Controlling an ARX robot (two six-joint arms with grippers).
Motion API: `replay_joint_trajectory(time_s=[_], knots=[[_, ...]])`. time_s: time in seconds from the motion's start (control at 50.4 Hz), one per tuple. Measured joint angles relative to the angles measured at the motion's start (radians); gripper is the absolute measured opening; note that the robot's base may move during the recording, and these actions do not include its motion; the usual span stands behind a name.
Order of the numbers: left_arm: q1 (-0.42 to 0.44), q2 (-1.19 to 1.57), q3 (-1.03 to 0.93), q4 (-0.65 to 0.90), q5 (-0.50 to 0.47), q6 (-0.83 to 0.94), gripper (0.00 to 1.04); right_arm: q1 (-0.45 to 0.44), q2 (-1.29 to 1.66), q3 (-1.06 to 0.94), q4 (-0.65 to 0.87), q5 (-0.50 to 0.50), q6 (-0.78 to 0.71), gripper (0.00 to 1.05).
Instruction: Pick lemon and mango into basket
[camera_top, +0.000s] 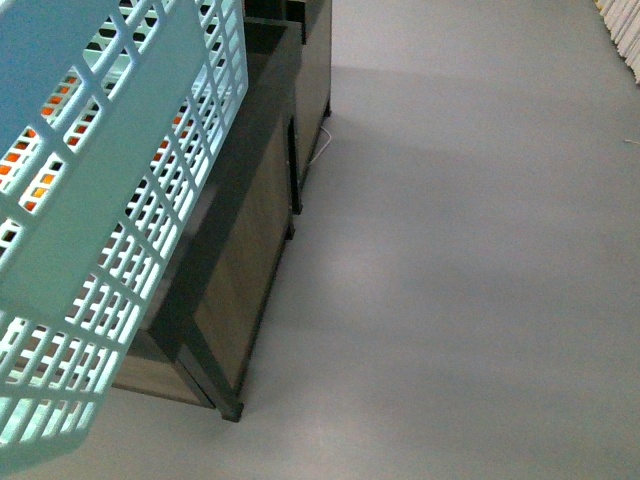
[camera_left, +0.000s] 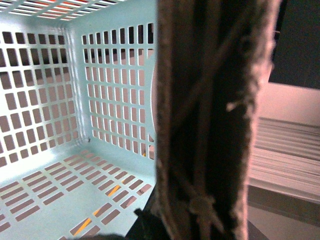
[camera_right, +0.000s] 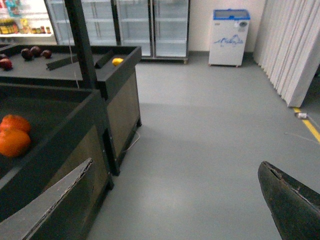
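The basket is held tilted at the upper left of the front view, its floor bare where shown; the left gripper's state cannot be told behind the handle. The right gripper, jaws apart and empty, should be carried to the lemon, judged to be the small yellow fruit at upper left in the farther bin, and lowered squarely. The mango is not seen.

No readable text anywhere. Blue marking on white freezer front was too small, too blurred to read.
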Motion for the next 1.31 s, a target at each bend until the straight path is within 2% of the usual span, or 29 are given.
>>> replay_joint_trajectory(time_s=[1.308], knots=[[0.001, 0.000, 0.000, 0.000, -0.001, 0.000, 0.05, 0.000, -0.001, 0.000, 0.000, 0.000, 0.000, 0.96]])
